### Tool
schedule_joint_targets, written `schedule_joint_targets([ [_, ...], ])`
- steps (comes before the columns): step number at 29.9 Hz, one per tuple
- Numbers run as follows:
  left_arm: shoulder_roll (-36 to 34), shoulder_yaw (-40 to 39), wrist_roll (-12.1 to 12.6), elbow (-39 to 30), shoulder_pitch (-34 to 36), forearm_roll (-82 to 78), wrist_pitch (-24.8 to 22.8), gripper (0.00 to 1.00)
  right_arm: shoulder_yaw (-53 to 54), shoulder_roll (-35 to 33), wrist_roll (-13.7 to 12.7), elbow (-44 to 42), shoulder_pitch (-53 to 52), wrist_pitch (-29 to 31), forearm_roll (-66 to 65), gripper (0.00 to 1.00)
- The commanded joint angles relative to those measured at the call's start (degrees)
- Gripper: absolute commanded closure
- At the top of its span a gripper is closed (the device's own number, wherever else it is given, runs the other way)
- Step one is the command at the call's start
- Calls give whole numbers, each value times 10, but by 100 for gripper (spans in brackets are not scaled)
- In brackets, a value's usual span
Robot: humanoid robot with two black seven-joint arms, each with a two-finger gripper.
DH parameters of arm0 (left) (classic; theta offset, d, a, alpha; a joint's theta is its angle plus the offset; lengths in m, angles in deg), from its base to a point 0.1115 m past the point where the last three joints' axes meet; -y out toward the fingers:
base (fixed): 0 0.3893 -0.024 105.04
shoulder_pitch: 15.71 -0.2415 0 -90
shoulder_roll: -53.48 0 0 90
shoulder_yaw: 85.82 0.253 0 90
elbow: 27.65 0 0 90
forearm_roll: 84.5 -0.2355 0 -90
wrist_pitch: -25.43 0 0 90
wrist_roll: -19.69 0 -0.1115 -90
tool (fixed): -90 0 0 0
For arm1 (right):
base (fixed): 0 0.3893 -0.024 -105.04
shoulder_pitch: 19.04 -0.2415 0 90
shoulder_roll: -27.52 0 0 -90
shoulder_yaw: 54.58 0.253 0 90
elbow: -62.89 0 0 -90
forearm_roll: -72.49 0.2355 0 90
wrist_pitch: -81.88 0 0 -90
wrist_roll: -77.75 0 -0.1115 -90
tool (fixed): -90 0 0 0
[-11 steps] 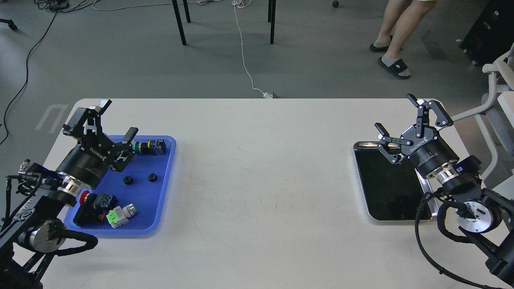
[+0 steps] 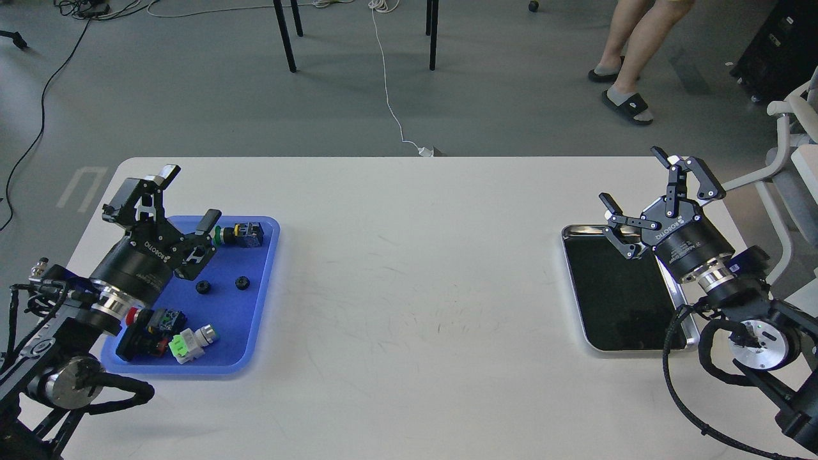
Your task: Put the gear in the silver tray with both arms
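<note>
Two small black gears lie in the blue tray [image 2: 246, 332]: one gear [image 2: 203, 287] and another gear [image 2: 242, 282] to its right. My left gripper [image 2: 186, 198] hovers open and empty over the tray's far left part, just beyond the gears. The silver tray [image 2: 578, 319] lies at the right of the table, its dark bottom bare. My right gripper [image 2: 634, 180] is open and empty above the tray's far right corner.
The blue tray also holds a green-and-black switch [image 2: 241, 234], a red-buttoned black part [image 2: 148, 326] and a green-and-white part [image 2: 190, 341]. A person's legs [image 2: 629, 57] and chair legs [image 2: 358, 32] stand beyond the white table [image 2: 415, 287]. A white chair [image 2: 792, 160] is at right.
</note>
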Motion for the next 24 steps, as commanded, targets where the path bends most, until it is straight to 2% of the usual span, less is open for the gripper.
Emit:
schedule_joint_targets([
  [1,-32,6,-2,2,6,-12,-19,2,-1,1,0,1,-1,0,-1,1],
  [5,-67,9,-10,-4,11,-60,-44,2,0,-3,0,1,-2,0,-2,1],
  [6,-75,9,-20,-4,13,-83,-44,2,0,-3,0,0,-3,0,-2,1],
  [9,-114,11,-76,-5,34,-184,-44,2,0,-5,0,1,-5,0,-2,1],
  [14,-167,31,-76,-5,70,-412,-44,2,2,-6,1,1,-4,0,-2,1],
  [18,-201,105,-76,-5,112,-618,-40,3,2,-7,1,1,-3,0,-2,1],
  [24,-245,240,-76,3,180,-830,61,10,2,-8,1,0,-3,0,-2,1],
])
